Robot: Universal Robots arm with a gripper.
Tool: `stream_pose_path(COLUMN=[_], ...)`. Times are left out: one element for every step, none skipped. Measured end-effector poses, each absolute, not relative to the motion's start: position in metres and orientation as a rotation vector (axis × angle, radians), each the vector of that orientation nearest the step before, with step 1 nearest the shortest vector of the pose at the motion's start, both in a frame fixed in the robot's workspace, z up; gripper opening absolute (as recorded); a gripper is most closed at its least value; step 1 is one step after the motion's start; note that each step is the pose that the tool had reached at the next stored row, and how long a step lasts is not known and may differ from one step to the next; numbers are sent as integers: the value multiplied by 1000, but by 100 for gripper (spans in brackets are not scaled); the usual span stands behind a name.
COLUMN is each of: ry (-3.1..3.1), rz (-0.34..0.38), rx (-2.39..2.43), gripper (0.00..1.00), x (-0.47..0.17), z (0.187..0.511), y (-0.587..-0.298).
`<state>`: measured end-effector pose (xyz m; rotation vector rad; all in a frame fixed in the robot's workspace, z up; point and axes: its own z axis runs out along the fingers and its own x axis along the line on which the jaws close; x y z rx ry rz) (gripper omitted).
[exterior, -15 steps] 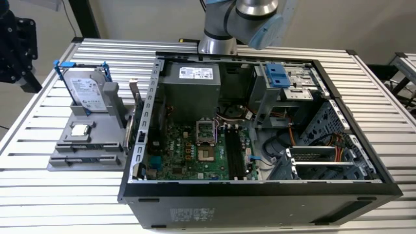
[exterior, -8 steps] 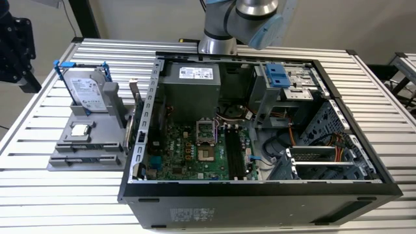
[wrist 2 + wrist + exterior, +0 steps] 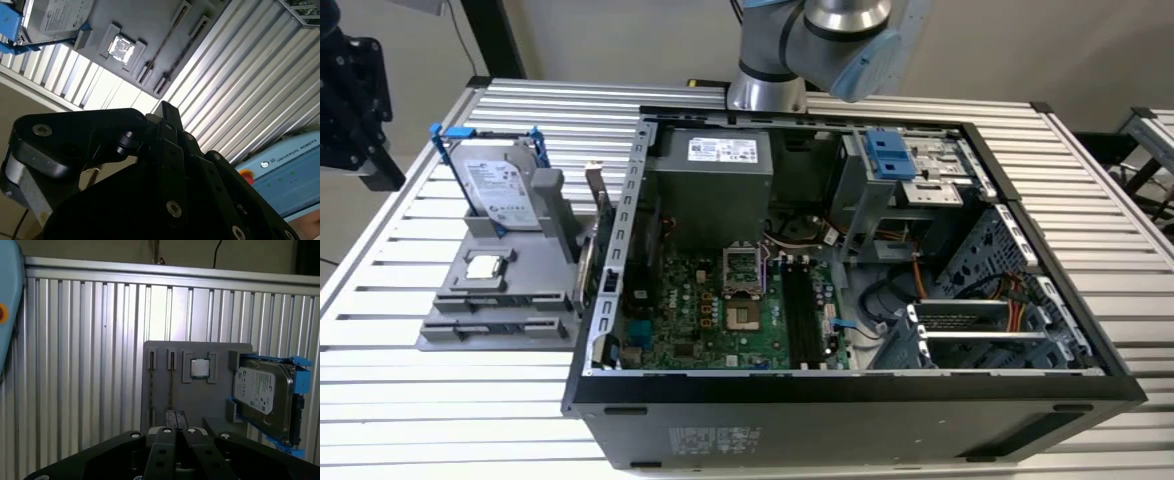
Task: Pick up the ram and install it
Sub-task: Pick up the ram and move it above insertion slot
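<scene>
The gray holder (image 3: 534,278) sits on the slatted table (image 3: 400,400) beside the open computer case (image 3: 854,385). It keeps each part in a fixed pose so the arm (image 3: 827,40) can find it.

The ram (image 3: 171,387) seems to stand on its long edge in a narrow slot of that holder, next to the processor (image 3: 200,368). From above it reads as one thin dark line between two end brackets. In the second wrist view the same line (image 3: 166,41) runs beside the processor (image 3: 121,48). Standing on edge probably leaves its two flat faces free for a pinch.

At the holder's far end the hard drive (image 3: 262,395) stands propped on its blue rails, out of the way.

The gripper (image 3: 176,422) hangs over the holder's near end, roughly in line with the ram slots. Its fingers look drawn together with nothing between them, so the ram is not yet picked up. In the second wrist view the gripper (image 3: 164,107) tapers to a single tip.

Away from the holder, inside the case, the motherboard (image 3: 707,320) lies flat and faces up.
</scene>
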<state>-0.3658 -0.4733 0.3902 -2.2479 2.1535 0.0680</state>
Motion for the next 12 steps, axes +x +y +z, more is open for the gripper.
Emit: stream_pose_path(ry=[2146,2140,2137,2135,2132,2130,2128,2128,2128,2128,2128,2128], rz=[68,68,69,69,70,71,71,71,71,71,71,71], rx=[-2255,-2260,-2263,-2265,-2267,-2269,-2270,-2271,-2271,-2271,-2271,-2271], gripper=[0,0,0,0,0,0,0,0,0,0,0,0], x=[-366,-366,-366,-366,-366,-366,-366,-366,-366,-366,-366,-366], z=[390,390,389,389,389,388,388,388,388,388,388,388], y=[-473,-473,-473,-473,-473,-473,-473,-473,-473,-473,-473,-473])
